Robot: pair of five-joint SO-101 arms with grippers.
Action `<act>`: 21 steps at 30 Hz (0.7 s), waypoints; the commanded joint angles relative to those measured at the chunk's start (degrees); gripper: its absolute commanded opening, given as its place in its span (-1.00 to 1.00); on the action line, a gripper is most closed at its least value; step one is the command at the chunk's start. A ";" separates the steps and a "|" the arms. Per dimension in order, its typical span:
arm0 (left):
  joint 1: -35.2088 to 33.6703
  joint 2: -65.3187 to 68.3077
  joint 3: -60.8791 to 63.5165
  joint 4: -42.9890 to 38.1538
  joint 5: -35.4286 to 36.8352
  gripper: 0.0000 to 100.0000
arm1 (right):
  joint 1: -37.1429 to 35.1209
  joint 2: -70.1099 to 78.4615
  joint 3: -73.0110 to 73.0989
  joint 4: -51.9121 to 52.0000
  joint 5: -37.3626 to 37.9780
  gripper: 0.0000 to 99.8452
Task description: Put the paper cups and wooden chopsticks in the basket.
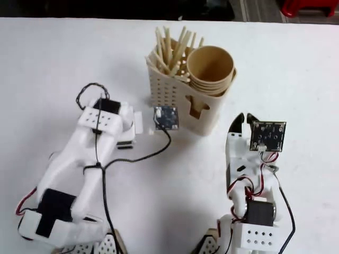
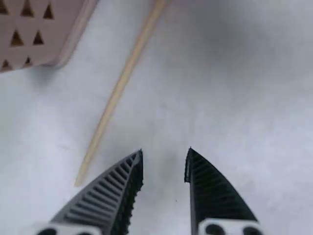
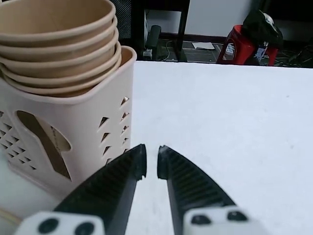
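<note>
Left gripper (image 2: 164,152) hangs low over the table (image 2: 234,73) with its jaws spread and empty. One loose wooden chopstick (image 2: 120,88) lies flat, slanting away from the basket (image 2: 44,34) corner, its near end just outside one jaw rather than between them. Closing from here would likely miss the stick or roll it off. A pinch at the very end could let it droop and catch the basket wall or the chopsticks (image 1: 172,47) already standing inside. The stacked paper cups (image 3: 58,39) sit in the basket. The right gripper (image 3: 151,149), barely parted and holding nothing, waits close beside the basket and could shove the light basket if it swings.
</note>
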 commanded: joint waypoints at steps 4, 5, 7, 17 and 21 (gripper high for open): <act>2.42 0.40 -2.90 -4.22 -6.86 -0.70 | 0.57 -0.57 -0.70 -1.19 0.18 -0.89; 3.03 0.40 -2.90 -4.48 -6.86 -0.70 | 0.57 -0.57 -0.70 -1.19 0.18 -0.89; 4.44 0.40 -2.99 -4.40 -8.26 -0.70 | 0.57 -0.57 -0.70 -1.19 0.18 -0.89; 5.76 11.91 -8.70 -4.84 -13.45 -0.70 | 0.66 -0.57 -0.62 -1.19 2.20 -0.89; 5.14 17.19 -13.89 -4.84 -13.54 -0.70 | 0.57 -0.57 -0.62 -1.19 2.46 -0.89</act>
